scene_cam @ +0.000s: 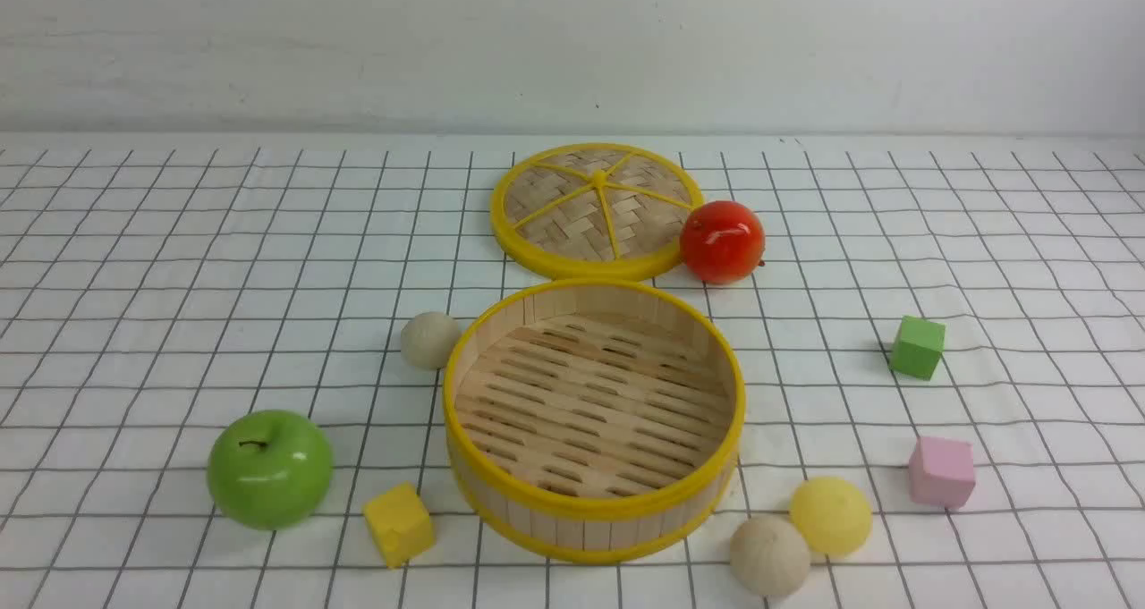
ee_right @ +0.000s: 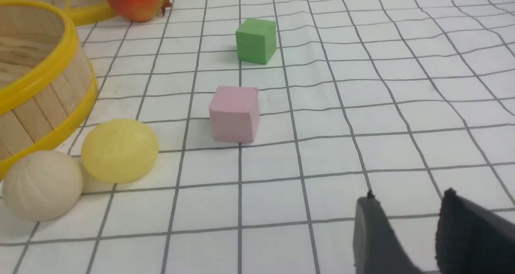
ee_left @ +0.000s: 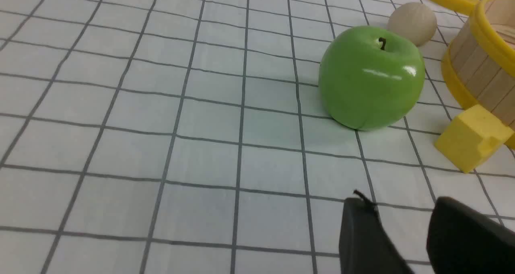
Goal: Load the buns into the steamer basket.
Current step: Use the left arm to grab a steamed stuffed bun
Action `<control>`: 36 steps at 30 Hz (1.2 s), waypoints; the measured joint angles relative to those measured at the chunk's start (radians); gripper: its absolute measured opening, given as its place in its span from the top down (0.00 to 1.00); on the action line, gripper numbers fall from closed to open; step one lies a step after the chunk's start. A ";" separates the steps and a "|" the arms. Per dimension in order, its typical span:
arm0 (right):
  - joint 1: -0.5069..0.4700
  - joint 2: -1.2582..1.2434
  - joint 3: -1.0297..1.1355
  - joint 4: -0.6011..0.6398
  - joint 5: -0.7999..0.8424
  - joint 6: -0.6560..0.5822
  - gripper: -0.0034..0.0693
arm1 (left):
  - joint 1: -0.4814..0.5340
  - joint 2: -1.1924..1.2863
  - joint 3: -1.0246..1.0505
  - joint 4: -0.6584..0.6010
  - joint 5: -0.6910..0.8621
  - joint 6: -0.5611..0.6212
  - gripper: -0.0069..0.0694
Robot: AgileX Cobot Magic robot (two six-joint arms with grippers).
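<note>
The steamer basket [scene_cam: 590, 505] is empty. The far white bun [scene_cam: 430, 340] sits just beside it on the left. The near white bun [scene_cam: 769, 555] and the yellow bun [scene_cam: 830, 515] sit at its front-right. The left gripper [ee_left: 398, 201] and right gripper [ee_right: 406, 195] are partly open and hold nothing. The buns look light, maybe squashy, so pinch their sides gently.

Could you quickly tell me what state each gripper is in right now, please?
Left gripper: open, holding nothing.
Right gripper: open, holding nothing.
</note>
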 joint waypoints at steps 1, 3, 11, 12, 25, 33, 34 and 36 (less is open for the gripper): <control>0.000 0.000 0.000 0.000 0.000 0.000 0.62 | 0.000 0.000 0.000 0.000 0.000 0.000 0.60; 0.000 0.000 0.000 0.000 0.000 0.000 0.62 | 0.000 0.000 0.000 0.000 0.000 0.000 0.60; 0.000 0.000 0.000 0.000 0.000 0.000 0.62 | 0.000 0.000 0.000 0.000 0.000 0.000 0.60; 0.000 0.000 0.000 0.000 0.000 0.000 0.62 | 0.000 0.000 0.000 0.000 0.000 0.000 0.60; 0.000 0.000 0.000 0.000 0.000 0.000 0.62 | 0.000 0.000 0.002 -0.028 -0.115 0.000 0.60; 0.000 0.000 0.000 0.000 0.000 0.000 0.62 | 0.000 0.000 0.002 -0.219 -0.446 -0.015 0.60; 0.000 0.000 0.000 0.000 0.000 0.000 0.62 | 0.000 0.000 0.002 -0.226 -0.508 -0.016 0.60; 0.000 0.000 0.000 0.000 0.000 0.000 0.62 | 0.000 0.000 -0.007 -0.226 -0.604 -0.018 0.60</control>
